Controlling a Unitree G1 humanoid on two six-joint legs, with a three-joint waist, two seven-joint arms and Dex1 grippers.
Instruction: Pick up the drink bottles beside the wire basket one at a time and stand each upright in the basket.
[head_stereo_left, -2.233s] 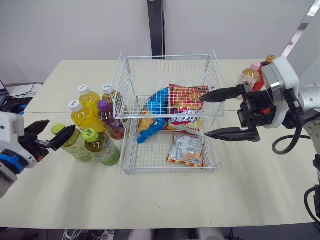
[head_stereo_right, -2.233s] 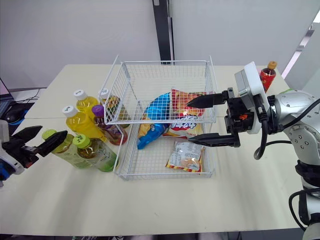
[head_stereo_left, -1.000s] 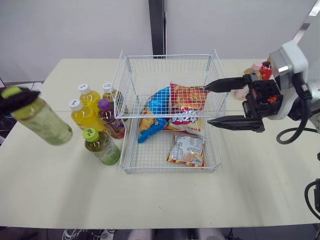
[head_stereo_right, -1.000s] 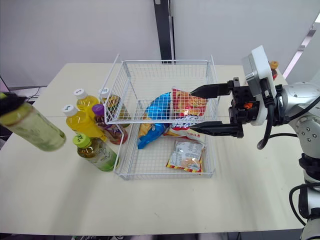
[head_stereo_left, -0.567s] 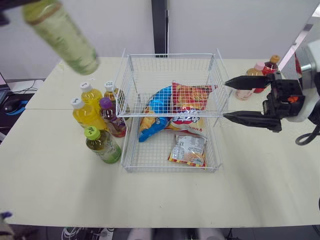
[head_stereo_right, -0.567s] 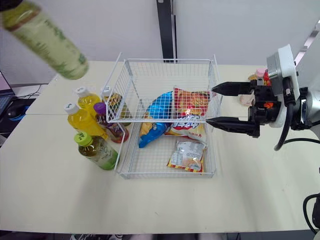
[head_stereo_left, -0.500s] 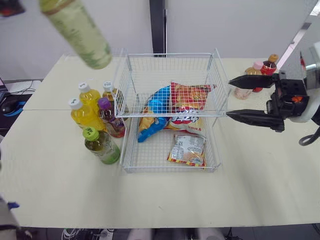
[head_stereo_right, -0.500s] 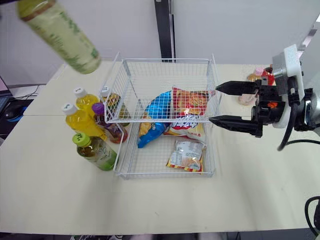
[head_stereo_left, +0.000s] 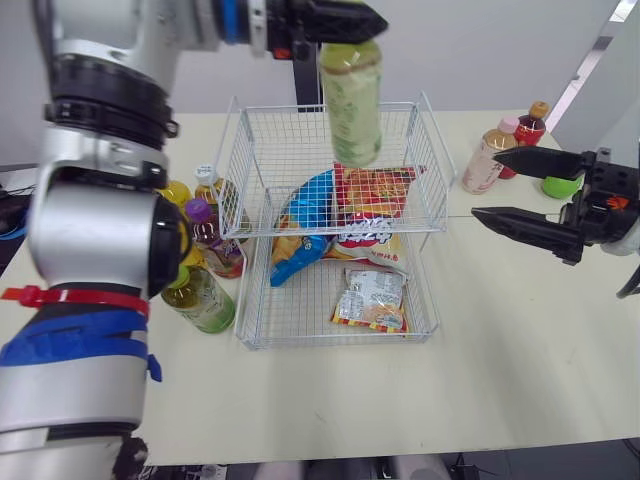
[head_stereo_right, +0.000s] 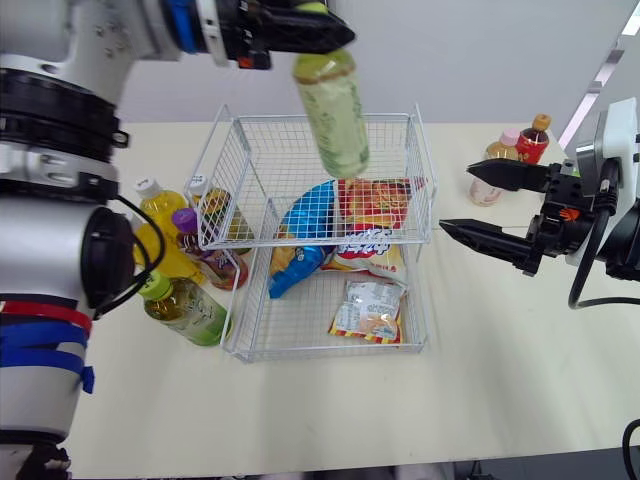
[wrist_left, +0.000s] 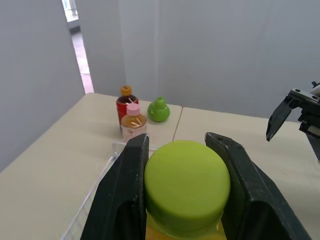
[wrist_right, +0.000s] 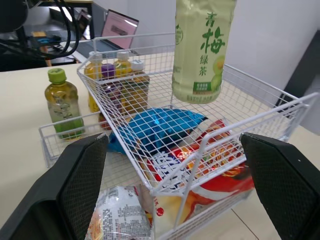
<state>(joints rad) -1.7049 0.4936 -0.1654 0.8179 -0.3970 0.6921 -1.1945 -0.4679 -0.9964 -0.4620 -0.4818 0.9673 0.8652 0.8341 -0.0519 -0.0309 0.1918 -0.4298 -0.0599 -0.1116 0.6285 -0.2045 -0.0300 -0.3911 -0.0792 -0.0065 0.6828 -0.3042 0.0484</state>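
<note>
My left gripper (head_stereo_left: 345, 20) is shut on the green cap (wrist_left: 187, 184) of a pale green tea bottle (head_stereo_left: 352, 100). The bottle hangs nearly upright, cap up, over the back part of the white wire basket (head_stereo_left: 338, 343), its base just above the snack bags. To the right of the basket, my right gripper (head_stereo_left: 487, 185) is open with nothing between its fingers. Left of the basket stand a green-capped bottle (head_stereo_left: 200, 297), a purple-capped bottle (head_stereo_left: 205, 235) and yellow drink bottles (head_stereo_right: 160, 215), partly hidden by my left arm.
Inside the basket lie a blue snack bag (head_stereo_left: 305, 225), a red snack bag (head_stereo_left: 375, 192) and a small packet (head_stereo_left: 368, 300). At the back right of the table stand a pink-capped bottle (head_stereo_left: 483, 160), a red bottle (head_stereo_left: 530, 125) and a green round object (head_stereo_left: 560, 186).
My left arm has lifted the green tea bottle from the table's left side and swung it right, over the basket. My right gripper has drawn back to the right, away from the basket.
</note>
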